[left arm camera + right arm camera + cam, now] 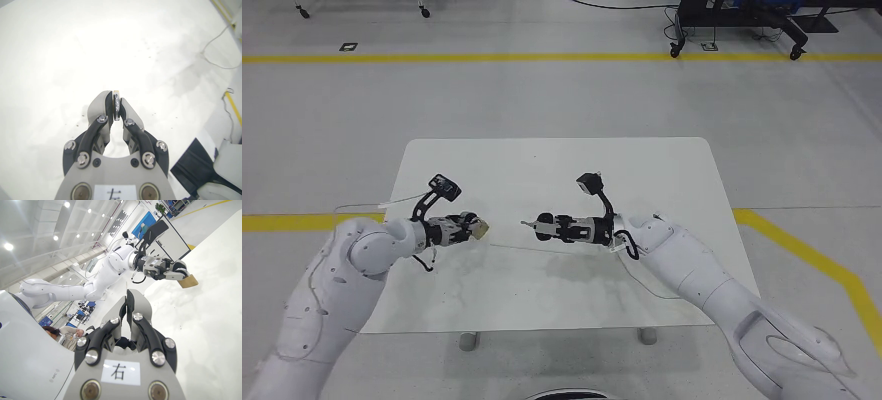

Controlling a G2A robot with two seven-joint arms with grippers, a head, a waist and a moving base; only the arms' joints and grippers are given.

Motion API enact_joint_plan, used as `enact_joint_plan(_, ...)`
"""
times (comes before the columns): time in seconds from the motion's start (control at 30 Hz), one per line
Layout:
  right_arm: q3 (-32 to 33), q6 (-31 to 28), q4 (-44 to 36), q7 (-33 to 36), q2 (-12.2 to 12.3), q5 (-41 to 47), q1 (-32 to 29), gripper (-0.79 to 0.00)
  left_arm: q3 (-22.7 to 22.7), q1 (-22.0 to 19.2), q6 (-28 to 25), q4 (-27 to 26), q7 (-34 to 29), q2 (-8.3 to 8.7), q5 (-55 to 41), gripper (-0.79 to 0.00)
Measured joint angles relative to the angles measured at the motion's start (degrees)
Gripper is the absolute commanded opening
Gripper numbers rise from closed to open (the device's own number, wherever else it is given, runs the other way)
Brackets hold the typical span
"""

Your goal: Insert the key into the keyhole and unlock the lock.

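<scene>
White table point(542, 170) (smudged), lock point(481, 229) above, grey floor point(542, 100), yellow line point(542, 57)

Lock point(481, 229): brass, I see it pinched in left gripper point(474, 228), left of centre.
Key point(126, 290): thin, pinched in right gripper point(542, 226), apart from it.

One brass lock point(481, 229), one thin key point(126, 290), one white table point(552, 160).

A short open gap above the tabletop point(542, 170) separates the key point(126, 291) in the right pincer point(539, 226) from the lock point(482, 230) in the left pincer point(475, 228) at its 9 o'clock, with bare surface spreading toward 12 and 6 o'clock.
</scene>
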Motion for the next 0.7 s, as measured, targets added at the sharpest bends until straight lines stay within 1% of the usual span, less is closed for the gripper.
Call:
enact_joint_plan(0.07,0.0,0.0,0.0,0.0,0.0,0.0,0.0,-0.785,1.25,-2.94,-2.93,4.75,-5.33,-0.47,-9.59,-0.785)
enact_joint_plan(0.13,0.0,0.0,0.0,0.0,0.0,0.0,0.0,-0.785,3.59,-7.43,-5.5,11.37,-12.42,-1.35,-21.58,-0.785)
enact_joint_plan(0.17,0.0,0.0,0.0,0.0,0.0,0.0,0.0,-0.785,4.92,-9.32,-5.71,13.83,-14.81,-1.75,-26.23,-0.785)
enact_joint_plan(0.2,0.0,0.0,0.0,0.0,0.0,0.0,0.0,-0.785,6.99,-11.53,-4.82,16.14,-16.6,-2.2,-31.21,-0.785)
enact_joint_plan(0.23,0.0,0.0,0.0,0.0,0.0,0.0,0.0,-0.785,8.58,-12.95,-3.91,17.37,-17.15,-2.43,-33.86,-0.785)
enact_joint_plan(0.33,0.0,0.0,0.0,0.0,0.0,0.0,0.0,-0.785,12.89,-16.72,-2.21,21.24,-18.12,-2.86,-39.34,-0.785)
enact_joint_plan(0.43,0.0,0.0,0.0,0.0,0.0,0.0,0.0,-0.785,15.73,-19.78,-0.49,25.39,-19.89,-3.42,-44.87,-0.785)
enact_joint_plan(0.53,0.0,0.0,0.0,0.0,0.0,0.0,0.0,-0.785,17.86,-22.57,0.85,29.36,-21.22,-4.14,-48.12,-0.785)
enact_joint_plan(0.6,0.0,0.0,0.0,0.0,0.0,0.0,0.0,-0.785,18.74,-23.59,1.06,30.61,-21.41,-4.39,-47.93,-0.785)
enact_joint_plan(0.7,0.0,0.0,0.0,0.0,0.0,0.0,0.0,-0.785,18.82,-23.61,1.03,30.65,-21.38,-4.39,-47.73,-0.785)
